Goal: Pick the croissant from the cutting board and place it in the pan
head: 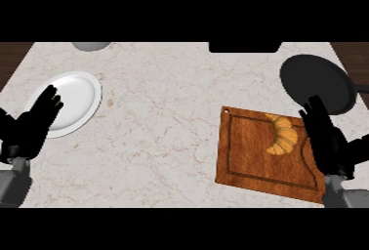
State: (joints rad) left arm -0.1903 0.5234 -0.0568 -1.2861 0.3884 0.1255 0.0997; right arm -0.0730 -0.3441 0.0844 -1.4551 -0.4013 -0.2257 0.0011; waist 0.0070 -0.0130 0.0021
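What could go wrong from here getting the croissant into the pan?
The right hand is open beside the croissant, not round it; closing there might nudge it across the cutting board rather than grip it. The pan sits close past the board's far corner, so a low carry might clip its rim.

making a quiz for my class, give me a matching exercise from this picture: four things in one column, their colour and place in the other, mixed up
Things:
1 croissant
2 pan
3 plate
4 cutting board

Descriptions:
a white, at the view's left
b black, far right
c brown wood, near right
d golden, curved, lying on brown wood

Pairs: 1-d, 2-b, 3-a, 4-c
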